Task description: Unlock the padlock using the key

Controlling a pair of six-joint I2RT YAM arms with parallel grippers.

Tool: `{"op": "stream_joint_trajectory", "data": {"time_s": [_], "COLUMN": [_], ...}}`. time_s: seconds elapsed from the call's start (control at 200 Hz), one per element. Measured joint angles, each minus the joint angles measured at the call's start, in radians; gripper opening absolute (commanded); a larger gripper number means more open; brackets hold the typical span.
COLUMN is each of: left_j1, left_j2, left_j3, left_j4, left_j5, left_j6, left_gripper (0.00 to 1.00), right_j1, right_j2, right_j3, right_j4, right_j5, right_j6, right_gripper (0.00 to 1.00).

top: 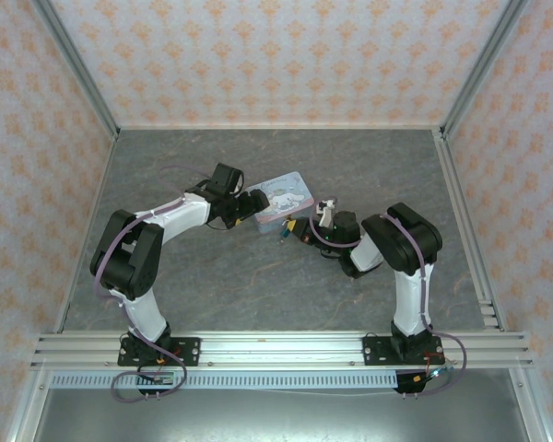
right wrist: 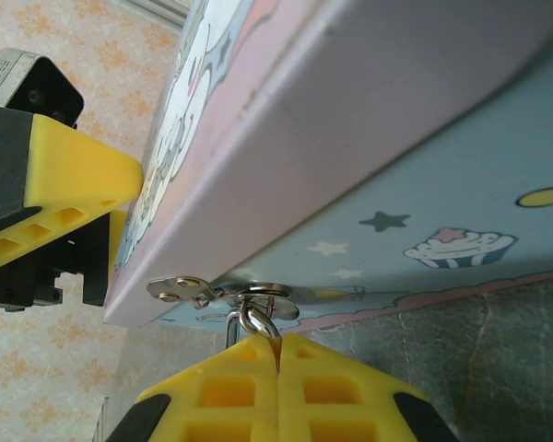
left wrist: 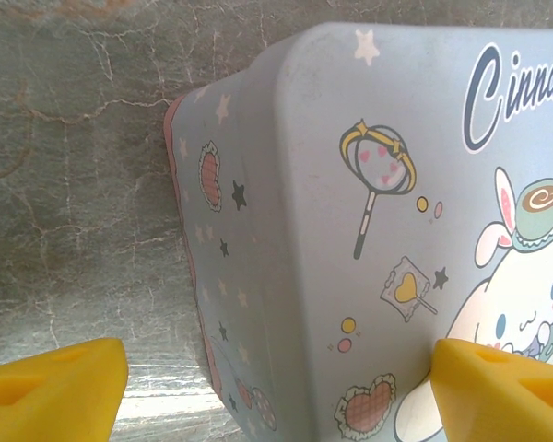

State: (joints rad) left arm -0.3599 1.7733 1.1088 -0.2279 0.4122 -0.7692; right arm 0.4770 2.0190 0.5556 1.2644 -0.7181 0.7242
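Right gripper [right wrist: 278,368] up close, jaws pinched tight on what I take for the padlock [right wrist: 258,324], silver shackle hooked at the tin's [right wrist: 396,138] hasp [right wrist: 249,293], body hidden. Left gripper [left wrist: 278,373] stands wide astride the tin, I reckon bracing it against sliding.

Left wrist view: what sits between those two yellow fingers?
The tin's corner, plus a strip of bare table beside one finger. The left gripper stands open, as the left wrist view shows.
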Motion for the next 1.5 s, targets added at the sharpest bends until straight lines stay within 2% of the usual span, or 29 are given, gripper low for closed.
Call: {"op": "stream_joint_trajectory", "data": {"time_s": [0.365,1.501], "left_j1": [0.000,0.000], "left_j2": [0.000,-0.032], "left_j3": [0.000,-0.037], "left_j4": [0.000,0.007], "left_j5": [0.000,-0.001], "left_j6": [0.000,0.000], "left_gripper": [0.85,0.85], "right_j1": [0.000,-0.021], "right_j2": [-0.002,-0.024], "right_j3": [-0.016,-0.059], "right_j4": [0.004,0.055], "right_j5": [0.039,0.187], "right_j6": [0.011,0.148], "right_gripper": [0.00,0.00]}}
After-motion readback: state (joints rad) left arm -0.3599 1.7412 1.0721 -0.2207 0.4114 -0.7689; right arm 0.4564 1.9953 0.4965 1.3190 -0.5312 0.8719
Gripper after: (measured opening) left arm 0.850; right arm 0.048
